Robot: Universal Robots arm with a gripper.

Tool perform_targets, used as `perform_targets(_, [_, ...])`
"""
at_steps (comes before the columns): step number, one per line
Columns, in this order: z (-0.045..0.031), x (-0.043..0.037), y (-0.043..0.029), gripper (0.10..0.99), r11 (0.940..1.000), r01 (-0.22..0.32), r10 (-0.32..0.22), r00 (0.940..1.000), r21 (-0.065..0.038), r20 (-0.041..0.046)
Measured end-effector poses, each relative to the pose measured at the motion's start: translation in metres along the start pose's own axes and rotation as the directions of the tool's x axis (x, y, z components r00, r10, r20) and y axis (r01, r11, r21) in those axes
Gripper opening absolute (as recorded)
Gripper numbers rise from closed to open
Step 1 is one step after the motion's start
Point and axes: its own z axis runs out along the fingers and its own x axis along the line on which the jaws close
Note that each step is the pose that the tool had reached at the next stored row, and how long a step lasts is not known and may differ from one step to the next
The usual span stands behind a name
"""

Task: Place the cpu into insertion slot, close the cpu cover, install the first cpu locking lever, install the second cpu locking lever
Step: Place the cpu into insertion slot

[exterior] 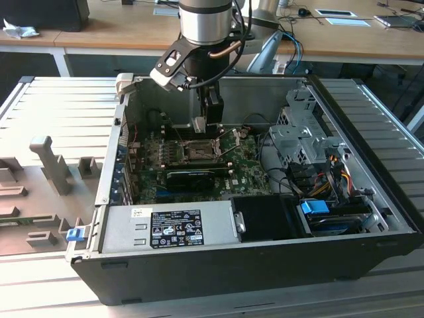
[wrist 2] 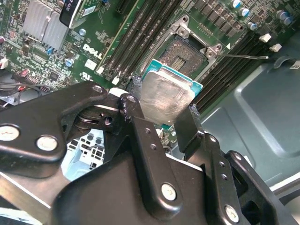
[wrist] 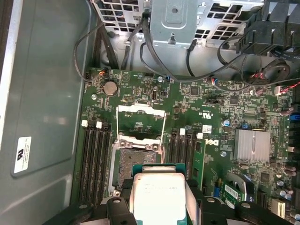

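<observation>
The cpu (wrist 2: pixel 164 96), a flat square chip with a silvery top and green edge, is clamped between the fingers of my gripper (wrist 2: pixel 161 112), which is shut on it. It hangs tilted just above the open insertion slot (wrist 2: pixel 185 58) on the green motherboard. The first wrist view has the cpu (wrist: pixel 158 197) over the near edge of the insertion slot (wrist: pixel 136 161). The cpu cover (wrist: pixel 140 109) is flipped open beyond the slot. A thin locking lever (wrist 2: pixel 243 57) sticks out beside the socket, unlatched. In the exterior view my gripper (exterior: pixel 202 126) reaches down inside the case.
Memory slots (wrist: pixel 93 159) flank the socket on both sides. A long black card (exterior: pixel 189 175) lies just in front, a grey power supply (exterior: pixel 169 225) along the case's front, and a drive cage (exterior: pixel 298 132) with cables at the exterior view's right. Case walls enclose everything.
</observation>
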Motion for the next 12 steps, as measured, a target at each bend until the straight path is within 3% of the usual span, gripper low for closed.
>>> perform_targets(12, [0.0075, -0.0002, -0.0006, 0.529, 1.0, 0.0, 0.0, 1.0, 0.0, -0.0005])
